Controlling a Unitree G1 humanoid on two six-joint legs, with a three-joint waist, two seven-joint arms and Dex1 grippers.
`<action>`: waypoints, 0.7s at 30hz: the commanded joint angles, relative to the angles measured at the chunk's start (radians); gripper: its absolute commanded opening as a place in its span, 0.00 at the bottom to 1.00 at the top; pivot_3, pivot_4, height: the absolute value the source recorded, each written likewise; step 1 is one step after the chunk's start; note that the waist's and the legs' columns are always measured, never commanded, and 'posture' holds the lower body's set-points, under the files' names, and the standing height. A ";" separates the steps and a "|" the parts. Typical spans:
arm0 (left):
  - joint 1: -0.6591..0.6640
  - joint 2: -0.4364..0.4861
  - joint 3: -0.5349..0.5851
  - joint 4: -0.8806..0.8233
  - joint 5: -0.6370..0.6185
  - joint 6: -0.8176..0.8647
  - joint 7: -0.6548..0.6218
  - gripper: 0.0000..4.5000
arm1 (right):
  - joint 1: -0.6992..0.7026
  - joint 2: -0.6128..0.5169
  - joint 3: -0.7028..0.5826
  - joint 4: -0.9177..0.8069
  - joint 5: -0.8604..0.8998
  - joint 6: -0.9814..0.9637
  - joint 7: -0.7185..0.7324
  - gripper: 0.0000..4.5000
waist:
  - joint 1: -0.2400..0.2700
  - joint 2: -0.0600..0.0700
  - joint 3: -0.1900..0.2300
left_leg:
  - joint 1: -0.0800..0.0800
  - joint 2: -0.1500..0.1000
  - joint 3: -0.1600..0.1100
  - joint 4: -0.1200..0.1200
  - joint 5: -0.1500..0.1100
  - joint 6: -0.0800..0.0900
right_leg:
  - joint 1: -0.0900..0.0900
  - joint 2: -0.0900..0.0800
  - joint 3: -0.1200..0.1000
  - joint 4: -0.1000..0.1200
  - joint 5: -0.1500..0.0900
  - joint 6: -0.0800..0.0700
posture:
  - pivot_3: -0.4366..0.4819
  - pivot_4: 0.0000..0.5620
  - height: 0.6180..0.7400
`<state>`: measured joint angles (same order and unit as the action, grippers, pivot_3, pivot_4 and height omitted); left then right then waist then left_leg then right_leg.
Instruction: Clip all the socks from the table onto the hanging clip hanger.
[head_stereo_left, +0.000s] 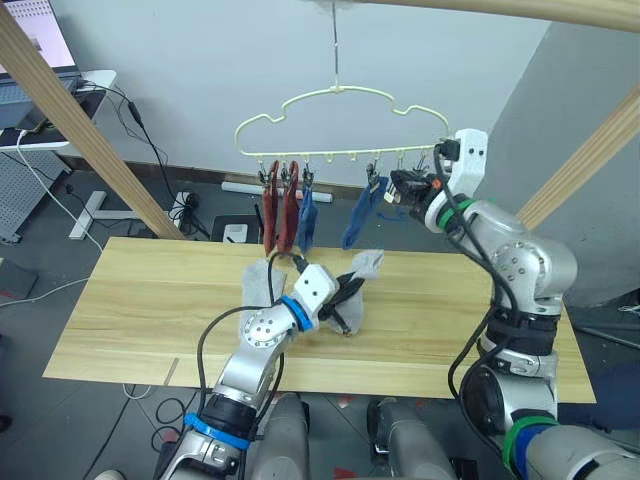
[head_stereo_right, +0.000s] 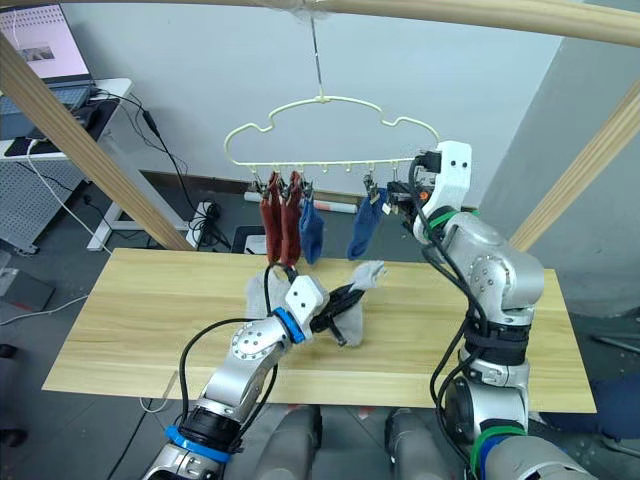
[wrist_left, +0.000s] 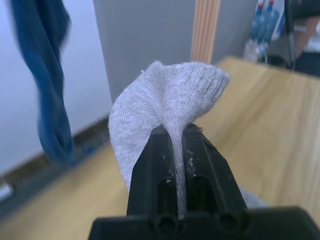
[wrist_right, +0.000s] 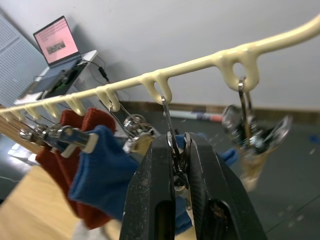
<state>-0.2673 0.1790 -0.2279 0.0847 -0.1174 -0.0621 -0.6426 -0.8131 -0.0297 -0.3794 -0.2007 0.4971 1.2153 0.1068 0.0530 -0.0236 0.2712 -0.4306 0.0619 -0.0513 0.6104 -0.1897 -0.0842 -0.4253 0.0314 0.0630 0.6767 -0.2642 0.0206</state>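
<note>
Hung so far: two red socks (head_stereo_left: 279, 212) and two blue socks (head_stereo_left: 333, 214) on the clip hanger (head_stereo_left: 340, 125).
Left claw (head_stereo_left: 345, 297): clamped on a grey sock (wrist_left: 167, 107) just above the worktop (head_stereo_left: 130, 300); a second grey sock (head_stereo_left: 260, 278) lies beside.
Right claw (wrist_right: 179, 155): pinched on a hanger clip (wrist_right: 175, 150).
Next: probably lift the sock to a free clip.

Both eye views looked forward and down from the head, sharing the counter (head_stereo_left: 130, 310), the hanger (head_stereo_left: 340, 125) and both arms. The left wrist view sat close behind a grey sock (wrist_left: 170, 105); the right wrist view looked closely along the hanger's clips (wrist_right: 135, 125).
</note>
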 joint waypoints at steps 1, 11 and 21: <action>0.000 -0.006 0.002 -0.050 0.014 -0.081 0.016 0.00 | -0.023 0.035 -0.136 0.009 0.041 0.154 -0.096 0.01 | 0.000 0.000 0.000 | 0.000 0.000 0.000 0.000 0.000 0.000 | 0.000 0.000 0.000 0.000 0.000 0.000 | 0.64 0.45 1.00; -0.058 -0.030 0.012 -0.011 0.063 -0.190 0.097 0.00 | -0.058 0.061 -0.191 -0.011 0.088 0.280 -0.126 0.01 | 0.000 0.000 0.000 | -0.001 -0.001 0.000 0.000 0.000 0.000 | 0.000 -0.001 0.000 -0.001 0.000 0.000 | 0.64 0.45 1.00; -0.094 -0.039 0.016 0.040 0.060 -0.215 0.120 0.00 | -0.072 0.080 -0.216 -0.018 0.103 0.322 -0.139 0.01 | 0.000 0.000 0.000 | -0.001 -0.001 0.000 0.000 0.000 0.000 | 0.000 -0.001 0.000 -0.001 0.000 0.000 | 0.63 0.46 1.00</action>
<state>-0.3460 0.1505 -0.2250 0.1351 -0.0581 -0.2495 -0.5330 -0.9061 0.0516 -0.5694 -0.2146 0.6144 1.5002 -0.0023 0.0526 -0.0235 0.2711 -0.4317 0.0607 -0.0517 0.6105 -0.1897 -0.0841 -0.4252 0.0308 0.0627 0.6754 -0.2642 0.0207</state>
